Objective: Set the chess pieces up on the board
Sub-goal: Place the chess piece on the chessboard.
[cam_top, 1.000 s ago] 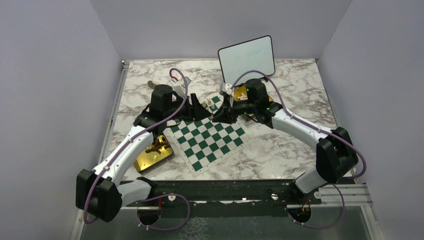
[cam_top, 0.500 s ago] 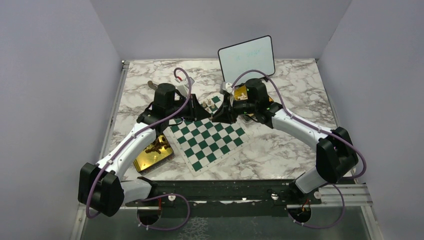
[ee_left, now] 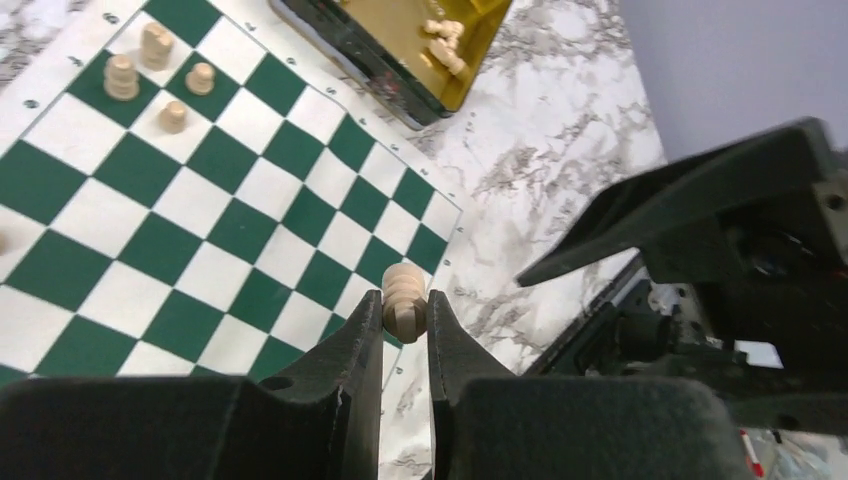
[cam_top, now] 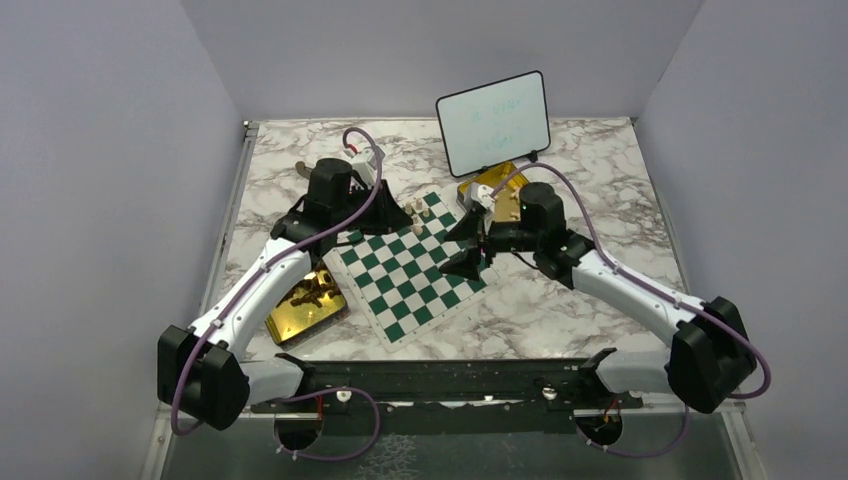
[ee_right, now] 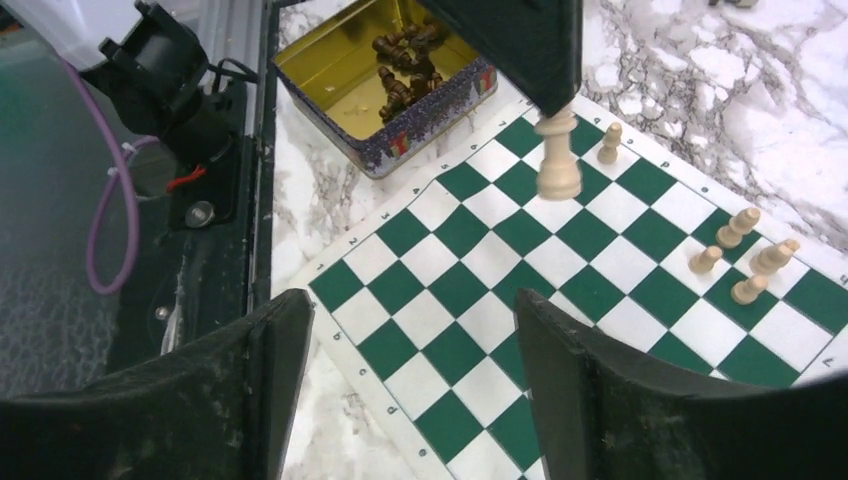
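So I count five pale chess pieces [ee_left: 121, 77] standing on the board [cam_top: 420, 290]: four bunched at the far corner, plus a loner [ee_right: 609, 143] on the left side. Two gold tins too, the dark-piece tin [ee_right: 330, 80] near-left of the board and the pale-piece tin [ee_left: 400, 40] off its far-right side. The left gripper [ee_left: 405, 322] is pinched narrow on a sixth piece [ee_left: 405, 297], held high above the board. The right gripper [ee_right: 410, 320] is spread wide and empty over the board's right side.
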`<state>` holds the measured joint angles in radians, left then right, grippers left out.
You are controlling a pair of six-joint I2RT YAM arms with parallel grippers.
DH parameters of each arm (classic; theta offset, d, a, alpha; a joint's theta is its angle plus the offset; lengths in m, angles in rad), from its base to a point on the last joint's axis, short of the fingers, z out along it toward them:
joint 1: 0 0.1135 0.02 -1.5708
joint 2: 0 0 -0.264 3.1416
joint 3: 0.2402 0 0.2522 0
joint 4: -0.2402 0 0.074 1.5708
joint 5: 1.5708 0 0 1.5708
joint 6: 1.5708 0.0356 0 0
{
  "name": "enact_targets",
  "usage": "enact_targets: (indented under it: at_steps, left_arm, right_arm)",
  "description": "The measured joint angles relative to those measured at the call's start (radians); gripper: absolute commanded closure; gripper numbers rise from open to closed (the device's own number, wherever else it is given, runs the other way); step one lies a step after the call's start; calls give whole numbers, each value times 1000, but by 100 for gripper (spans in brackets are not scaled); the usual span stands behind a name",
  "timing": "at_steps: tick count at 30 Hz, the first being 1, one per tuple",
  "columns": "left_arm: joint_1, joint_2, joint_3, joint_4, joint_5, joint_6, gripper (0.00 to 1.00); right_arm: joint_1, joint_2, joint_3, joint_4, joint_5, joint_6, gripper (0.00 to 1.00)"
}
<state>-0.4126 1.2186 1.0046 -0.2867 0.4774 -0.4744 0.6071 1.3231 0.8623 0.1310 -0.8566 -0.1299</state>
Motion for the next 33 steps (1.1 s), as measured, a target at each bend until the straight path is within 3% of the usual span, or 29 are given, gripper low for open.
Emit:
enact_targets:
  at_steps: [2,10,17,22,33]
  left_arm:
    - [0,12,19,-24,-43,15,93]
    - [0,117,137,-114,-308,73,93]
    - [0,310,281,-164,-494,106,96]
    - [0,423,320,-178,-571,114,97]
    - [0,569,325,-182,-629,120,96]
  right_arm:
    - [0,-61,-44,11,24,23,0]
    - [0,-295,-130,47,227,129,0]
    - [0,-314,-66,-107,533,235,0]
    - [0,-332,-29,-203,654,269,0]
    - [0,-431,-52,-221,719,263,0]
